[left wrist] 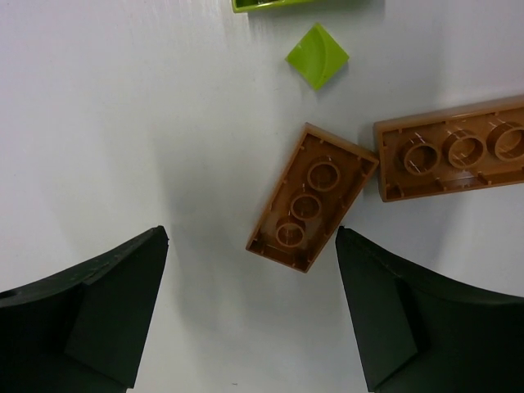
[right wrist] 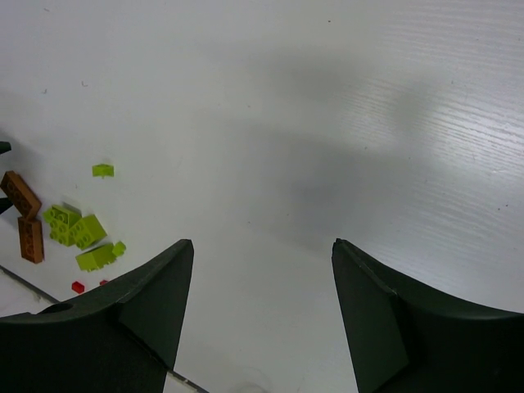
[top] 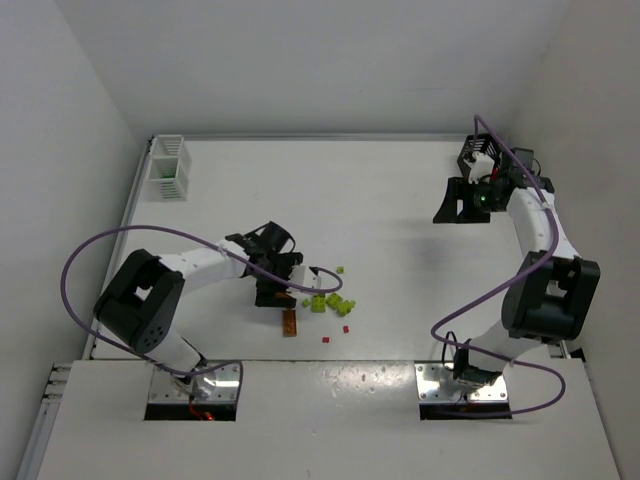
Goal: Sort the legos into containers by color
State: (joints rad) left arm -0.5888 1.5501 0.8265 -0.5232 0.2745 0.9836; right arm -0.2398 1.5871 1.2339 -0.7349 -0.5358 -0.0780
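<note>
Legos (top: 322, 302): loose scatter on the white table (top: 350, 200), near-centre, just right of the left gripper (top: 273, 297). In the top view they are specks: a lime cluster, 2 red bits (top: 346, 328) and an orange patch (top: 290, 322). Stud detail is unreadable there.

Left wrist view resolves that patch into 2 pieces. 1 orange brick (left wrist: 311, 198) lies underside up and tilted. A second orange brick (left wrist: 454, 160) is just beside it, whether touching I cannot tell, cut off by the right frame edge. A lime tile (left wrist: 317, 55) sits beyond them, and another lime piece (left wrist: 270, 4) is cropped at the top edge.

Left gripper (left wrist: 250, 246): jaws spread wide, holding nothing. The tilted brick lies on the table just ahead of the gap.

Right wrist view shows the same scatter far off at the left edge: lime cluster (right wrist: 78, 229) and orange pieces (right wrist: 20, 192).

Right gripper (right wrist: 262, 254): jaws apart over bare table, empty, well away from the legos (top: 462, 200).

White container (top: 167, 168): far-left corner, top view only. Black container (top: 478, 152): far right, partly masked by the right wrist and cable, outline hard to make out.
</note>
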